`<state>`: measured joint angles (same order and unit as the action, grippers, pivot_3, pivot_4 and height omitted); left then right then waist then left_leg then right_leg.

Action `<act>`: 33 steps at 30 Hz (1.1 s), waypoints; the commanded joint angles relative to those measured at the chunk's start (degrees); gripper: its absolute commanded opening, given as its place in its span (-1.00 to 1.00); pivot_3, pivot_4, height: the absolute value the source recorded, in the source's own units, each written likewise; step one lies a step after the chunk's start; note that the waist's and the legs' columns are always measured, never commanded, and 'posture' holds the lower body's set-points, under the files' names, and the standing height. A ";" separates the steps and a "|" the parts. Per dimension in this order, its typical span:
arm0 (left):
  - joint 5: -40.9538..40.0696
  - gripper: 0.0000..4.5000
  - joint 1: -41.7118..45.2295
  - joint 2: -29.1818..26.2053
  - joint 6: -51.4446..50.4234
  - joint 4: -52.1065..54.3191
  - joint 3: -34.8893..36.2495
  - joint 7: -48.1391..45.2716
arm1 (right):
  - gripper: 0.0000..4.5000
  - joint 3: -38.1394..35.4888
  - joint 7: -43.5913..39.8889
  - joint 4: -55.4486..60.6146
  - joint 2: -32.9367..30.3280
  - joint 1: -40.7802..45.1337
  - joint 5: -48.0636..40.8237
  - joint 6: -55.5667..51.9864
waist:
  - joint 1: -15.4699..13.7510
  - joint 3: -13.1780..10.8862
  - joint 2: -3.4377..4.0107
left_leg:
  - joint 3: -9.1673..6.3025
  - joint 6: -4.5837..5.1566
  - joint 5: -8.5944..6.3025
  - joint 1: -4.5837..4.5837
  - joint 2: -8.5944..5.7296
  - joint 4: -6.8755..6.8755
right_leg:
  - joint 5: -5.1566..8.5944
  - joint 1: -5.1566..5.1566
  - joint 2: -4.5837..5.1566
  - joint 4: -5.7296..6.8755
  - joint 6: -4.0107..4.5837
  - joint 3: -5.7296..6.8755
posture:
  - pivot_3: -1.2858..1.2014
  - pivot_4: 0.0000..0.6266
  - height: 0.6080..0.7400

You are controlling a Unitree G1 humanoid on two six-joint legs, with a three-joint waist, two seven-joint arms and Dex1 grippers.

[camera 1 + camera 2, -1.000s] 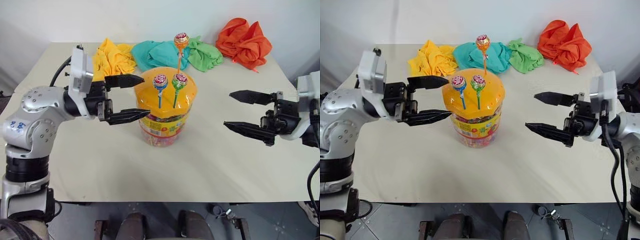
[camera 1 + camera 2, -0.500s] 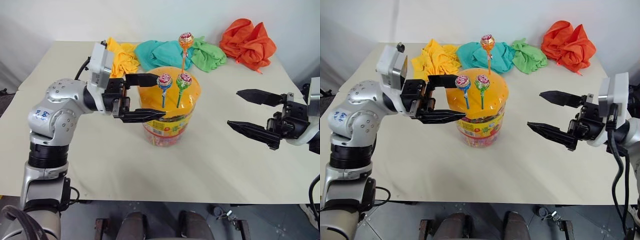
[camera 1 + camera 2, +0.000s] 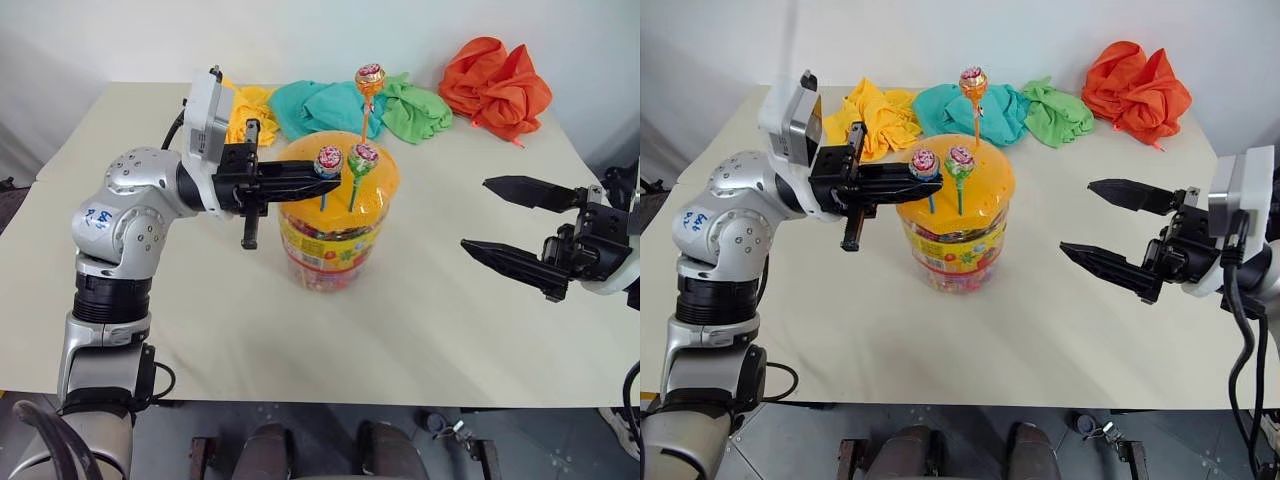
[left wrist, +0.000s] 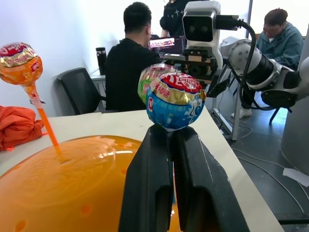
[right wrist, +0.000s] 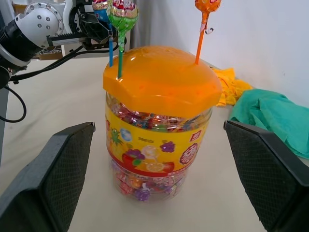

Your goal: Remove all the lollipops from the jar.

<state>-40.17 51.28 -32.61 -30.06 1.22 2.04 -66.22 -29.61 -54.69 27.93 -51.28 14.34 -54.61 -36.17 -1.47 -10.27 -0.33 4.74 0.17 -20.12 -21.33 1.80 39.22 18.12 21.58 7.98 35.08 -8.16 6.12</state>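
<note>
- Beige table carries yellow, teal, green and orange cloths along its far edge.
- Jar stands mid-table, its orange lid holding all three lollipops upright.
- Left gripper is clamped on the stick just under the blue lollipop.
- Green lollipop sits beside it; orange lollipop stands behind.
- Right gripper hangs wide open, empty, well apart from the jar.

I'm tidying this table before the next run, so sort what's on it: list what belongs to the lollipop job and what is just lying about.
Belongs to the job:
- blue lollipop, clamped in the left gripper
- green lollipop, standing in the lid
- orange lollipop, standing in the lid
- jar
- right gripper, jaws open

Just lying about:
- yellow cloth
- teal cloth
- green cloth
- orange cloth
</note>
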 commanded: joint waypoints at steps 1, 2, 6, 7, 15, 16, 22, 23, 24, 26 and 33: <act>-1.54 -0.99 3.51 -0.22 -0.31 -0.65 3.58 1.66 | 1.00 -2.11 0.55 1.38 -0.93 0.70 -1.54 1.03 | -0.04 -0.01 -0.02 | 0.00 0.00 0.00 0.00 0.00 0.00 | 0.00 0.00 0.00 0.00 0.00 0.00 | 0.03 -0.52 1.00; -1.67 -0.99 3.95 -0.26 -0.51 -0.97 3.97 2.02 | 1.00 -2.09 0.59 1.36 -0.96 0.79 -1.67 1.06 | -0.06 -0.02 -0.03 | -0.01 0.00 0.00 0.00 0.00 0.01 | 0.00 0.00 0.00 0.00 0.00 0.00 | 0.03 -0.52 1.00; -3.18 -0.99 7.48 0.09 -1.93 -2.88 7.10 5.33 | 1.00 -1.77 0.19 0.46 -1.38 1.92 -2.24 1.06 | 0.06 -0.03 -0.04 | -0.02 0.00 0.00 -0.01 0.00 0.03 | 0.00 -0.01 0.00 0.01 -0.01 0.00 | 0.03 -0.52 1.00; -3.26 -0.99 7.85 0.11 -2.17 -3.04 7.38 5.72 | 1.00 -1.71 0.08 0.34 -1.43 2.04 -2.25 1.07 | 0.05 -0.02 -0.04 | -0.02 0.00 0.00 -0.01 0.00 0.02 | 0.00 -0.01 0.00 0.01 -0.01 0.00 | 0.03 -0.52 1.00; 2.52 -0.99 7.44 -9.29 -12.57 -5.32 10.00 19.13 | 1.00 2.28 -6.15 -1.21 -3.11 3.46 -1.98 0.82 | 0.42 -0.04 -0.08 | -0.04 0.00 0.00 0.00 0.02 0.00 | 0.00 0.00 -0.04 -0.01 -0.01 0.00 | 0.03 -0.52 1.00; 3.65 -0.99 6.49 -11.27 -14.65 -5.19 9.58 20.54 | 1.00 2.98 -6.93 -1.38 -3.16 3.40 -1.53 1.12 | 0.54 -0.05 -0.08 | -0.03 0.00 0.00 0.02 0.02 -0.01 | 0.00 0.00 -0.04 0.00 -0.01 0.00 | 0.03 -0.52 1.00; 3.09 -0.99 -5.21 -19.33 -36.85 0.26 13.75 31.10 | 1.00 6.64 -7.32 -3.19 -1.28 5.20 -0.11 2.29 | 0.65 -0.06 -0.09 | -0.08 0.00 0.00 0.02 0.02 -0.01 | 0.00 0.00 -0.01 0.00 -0.01 -0.03 | 0.03 -0.52 1.00; 3.19 -0.99 -7.75 -20.44 -40.20 1.57 13.98 32.12 | 1.00 7.24 -7.39 -3.38 -1.05 5.37 -0.05 2.46 | 0.66 -0.06 -0.10 | -0.12 0.00 0.00 0.02 0.03 -0.02 | 0.00 0.00 -0.02 0.00 -0.01 -0.03 | 0.03 -0.52 1.00; 3.82 -0.99 -10.97 -21.95 -43.99 2.79 13.50 33.24 | 1.00 8.08 -7.60 -3.80 -0.74 5.73 0.26 2.74 | 0.66 -0.08 -0.13 | -0.15 0.00 0.00 0.01 0.04 -0.02 | 0.00 0.01 -0.02 0.01 -0.01 -0.03 | 0.03 -0.52 1.00; 4.74 -0.99 -15.69 -23.09 -49.22 4.11 13.82 35.47 | 1.00 9.54 -8.11 -4.80 -0.17 6.43 1.26 3.48 | 0.66 -0.09 -0.15 | -0.18 0.00 0.00 0.01 0.04 -0.02 | 0.00 0.02 -0.02 0.00 -0.01 -0.03 | 0.03 -0.52 1.00; 9.01 -0.99 -23.49 -23.74 -58.69 3.75 13.45 41.60 | 1.00 12.42 -8.56 -6.66 1.78 8.07 3.04 5.03 | 0.01 -0.13 -0.23 | -0.10 -0.01 0.00 -0.01 0.03 -0.01 | 0.00 0.02 -0.01 0.02 0.00 -0.04 | 0.03 -0.52 1.00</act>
<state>-32.47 27.81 -55.22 -87.73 3.80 14.66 -25.63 -16.79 -62.97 21.15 -49.82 21.81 -51.71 -32.36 -1.47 -10.40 -0.55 4.66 0.15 -20.12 -21.33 1.83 39.21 18.12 21.60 7.96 35.10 -8.16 6.09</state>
